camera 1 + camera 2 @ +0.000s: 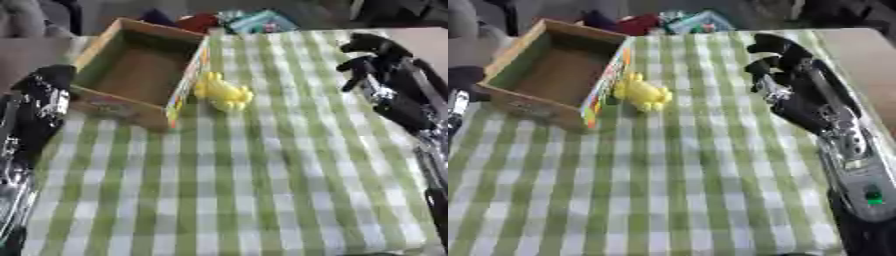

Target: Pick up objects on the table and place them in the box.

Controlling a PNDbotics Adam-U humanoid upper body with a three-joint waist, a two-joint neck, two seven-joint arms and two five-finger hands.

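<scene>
Right hand [776, 62], fingers curled and holding nothing, hangs to the right of the yellow toy [222, 92] lying on the counter [262, 190] against the box [131, 70] wall; approach from the toy's free side

left hand [44, 95] cut off, yellow object [222, 92] blurred

Cardboard-looking matt box [131, 70]; woven checked cloth [262, 175]; possibly rubbery yellow toy [223, 92].
</scene>
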